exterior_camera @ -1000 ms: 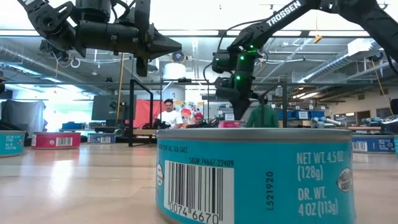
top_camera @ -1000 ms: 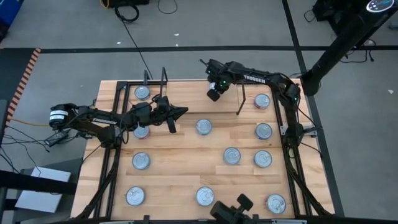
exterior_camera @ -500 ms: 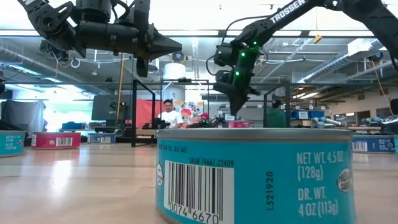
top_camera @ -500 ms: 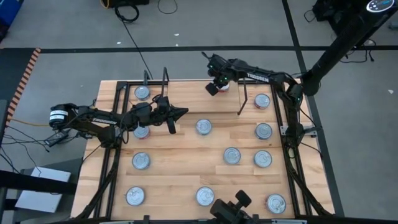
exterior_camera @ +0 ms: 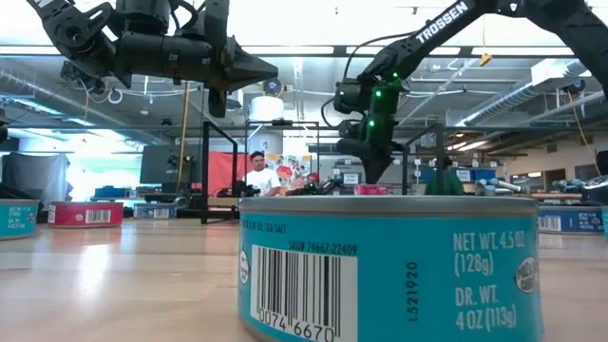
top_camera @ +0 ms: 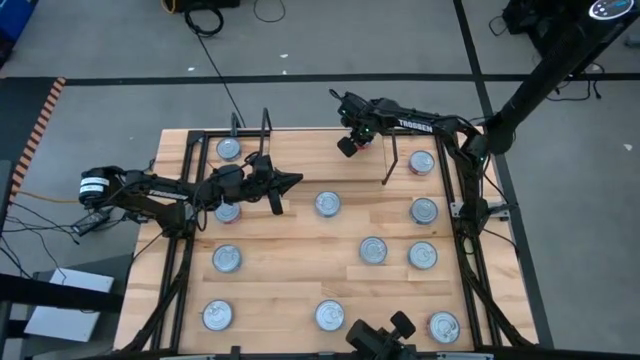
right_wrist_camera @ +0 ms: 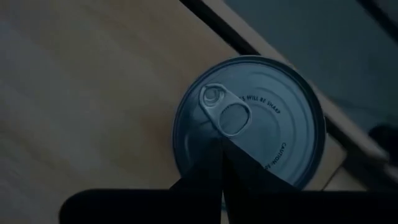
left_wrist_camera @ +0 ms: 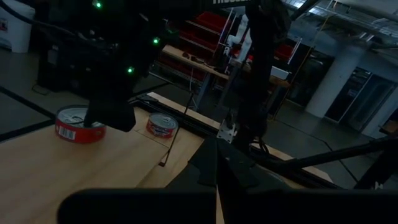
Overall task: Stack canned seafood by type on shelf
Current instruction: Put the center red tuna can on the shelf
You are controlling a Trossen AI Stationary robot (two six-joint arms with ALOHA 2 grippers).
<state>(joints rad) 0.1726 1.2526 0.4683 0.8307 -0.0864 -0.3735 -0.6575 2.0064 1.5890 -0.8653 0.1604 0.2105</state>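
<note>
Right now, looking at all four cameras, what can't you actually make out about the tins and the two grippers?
- High view: label colours of most tins; only lids show, like this tin.
- High view: the tin under the right gripper, hidden by the arm.
- Right wrist view: that tin's label; only the lid shows.
- Low view: the table centre, blocked by the near blue tin.

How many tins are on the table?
12 tins: four down the left, three in the middle, four down the right, one mostly hidden under the right hand. Others may be hidden.

A person (exterior_camera: 257, 175) in a white shirt sits beyond the wooden surface (top_camera: 290, 240); black cables (top_camera: 205, 18) lie on the grey floor (top_camera: 330, 50).
</note>
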